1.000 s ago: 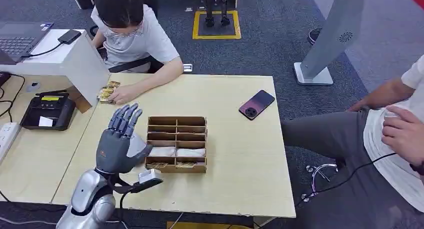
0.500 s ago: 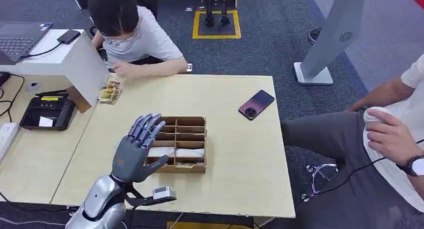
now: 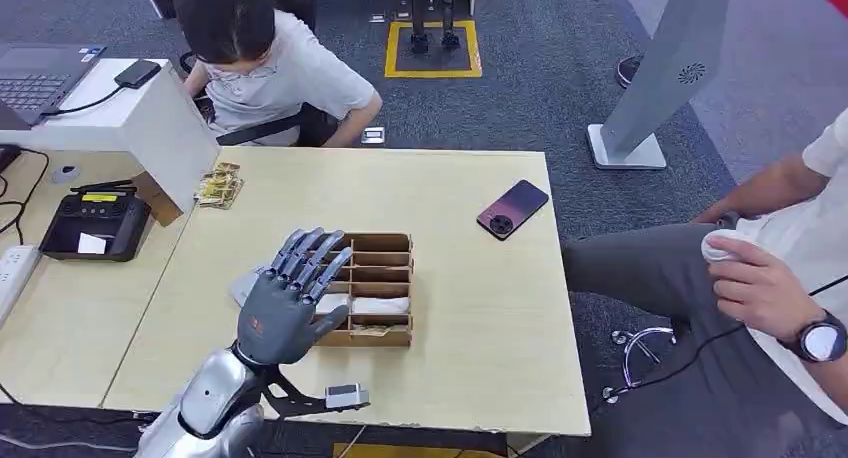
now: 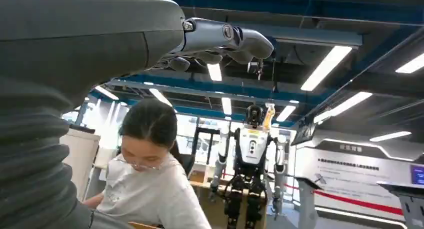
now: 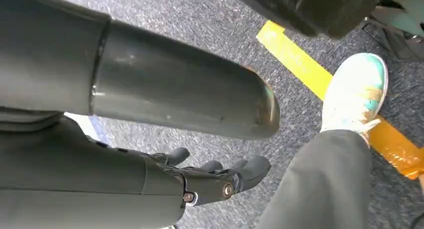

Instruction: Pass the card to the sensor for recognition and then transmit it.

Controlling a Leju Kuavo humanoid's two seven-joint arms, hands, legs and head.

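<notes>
1. The left hand (image 3: pixel 285 303) is seen raised over the near left corner of the wooden divided box (image 3: pixel 352 288), palm turned away, fingers (image 3: pixel 310 253) stretched out and spread. Nothing is held in it.
2. The right hand (image 5: pixel 210 176) is seen in the right wrist view, hanging over the carpet beside a person's shoe. Its fingers are stretched out and nothing is held between them.
3. Cards (image 3: pixel 350 329) are seen lying flat in the front row of the box, the row nearest to the robot. White packets lie in the row just behind them.
4. A second small pile of cards (image 3: pixel 219 186) is lying on the table (image 3: pixel 470 318), well apart from the box, toward its far left side and beside the white stand.
5. The black reader device (image 3: pixel 95 223) stands left of the box, on the neighbouring table. It is judged to be the sensor, but this cannot be confirmed.
6. The card is judged to be thin, light and rather stiff, with a smooth and slippery face.
7. Because it lies flat inside a narrow compartment, an edge must probably be lifted first. A pinch across the short edge, thumb against finger, is judged best, with most of the card left free for the sensor.
</notes>
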